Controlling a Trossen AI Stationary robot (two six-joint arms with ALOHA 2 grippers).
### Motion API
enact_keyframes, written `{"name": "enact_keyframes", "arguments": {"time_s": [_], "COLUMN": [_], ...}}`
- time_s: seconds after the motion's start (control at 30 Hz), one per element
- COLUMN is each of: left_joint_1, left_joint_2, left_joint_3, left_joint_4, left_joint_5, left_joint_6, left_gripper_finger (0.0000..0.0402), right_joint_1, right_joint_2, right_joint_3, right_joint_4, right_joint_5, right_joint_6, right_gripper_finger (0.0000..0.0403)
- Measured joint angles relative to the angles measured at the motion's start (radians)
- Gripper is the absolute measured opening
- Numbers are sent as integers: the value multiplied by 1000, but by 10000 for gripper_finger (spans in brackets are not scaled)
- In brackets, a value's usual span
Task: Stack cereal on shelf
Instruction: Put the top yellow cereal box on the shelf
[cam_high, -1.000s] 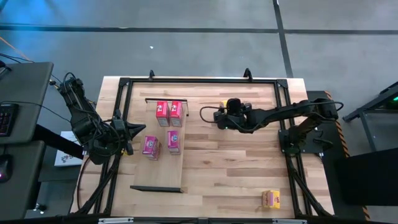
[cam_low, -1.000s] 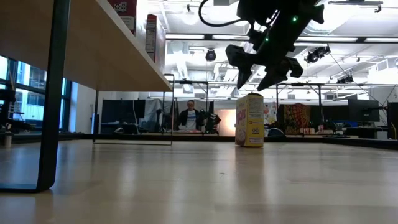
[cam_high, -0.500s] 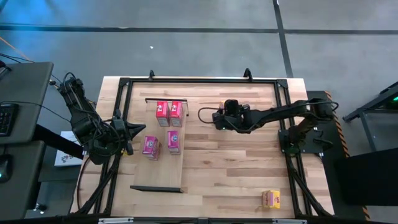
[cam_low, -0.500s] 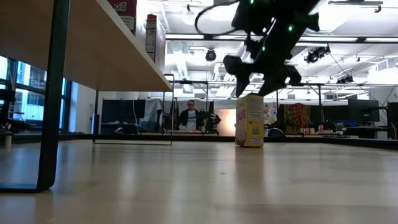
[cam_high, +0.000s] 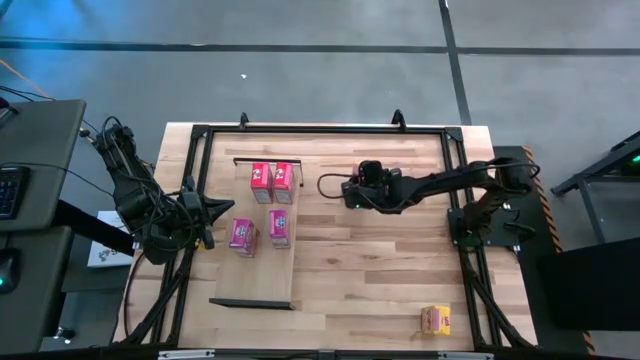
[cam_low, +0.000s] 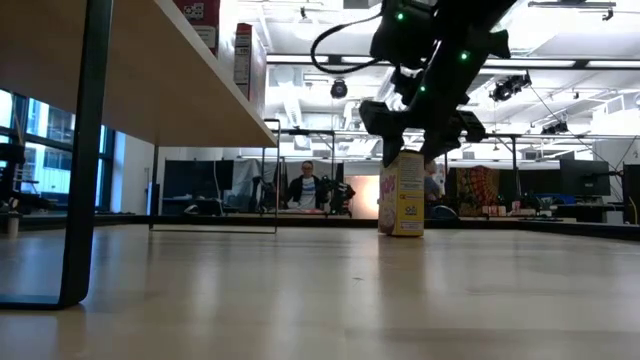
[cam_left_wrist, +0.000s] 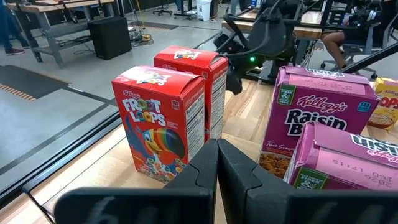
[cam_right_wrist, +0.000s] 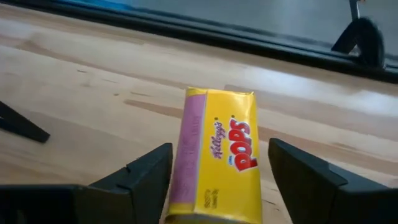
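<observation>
I've got the right gripper (cam_right_wrist: 214, 180) spread wide astride the yellow cereal box (cam_right_wrist: 216, 155), upright on the table beside the shelf (cam_high: 262, 290); it's light, crushable cardboard, so I'd pinch its broad faces gently.

A: Tabletop (cam_high: 380, 260) — pale wood planks, smooth, soft sheen in the low view. Shelf (cam_high: 262, 270) the same pale wood, thin black metal rails.

B: Cereal boxes?

A: Printed cardboard. Yellow box (cam_right_wrist: 217, 155) slightly glossy; red boxes (cam_left_wrist: 158, 121) too. Right gripper (cam_right_wrist: 217, 177) fingers matt black, plastic-looking.
</observation>
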Motion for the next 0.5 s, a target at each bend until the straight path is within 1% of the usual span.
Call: {"name": "enact_keyframes", "arguments": {"time_s": [0.1,0.23,0.5], "left_joint_1": [0,0,0], "left_joint_2": [0,0,0], "left_joint_3": [0,0,0], "left_joint_4": [0,0,-1], "left_joint_5": [0,0,1], "left_joint_6": [0,0,1], "left_gripper_finger": [0,0,0], "right_joint_1": [-18,-28,1], "right_joint_2": [8,8,0], "right_joint_3": [0,0,0], "right_joint_4": [0,-3,-17], "right_joint_5": [-43,-68,-115], "right_joint_6": [-9,-35,-134], "right_gripper_finger": [234,202,127]}}
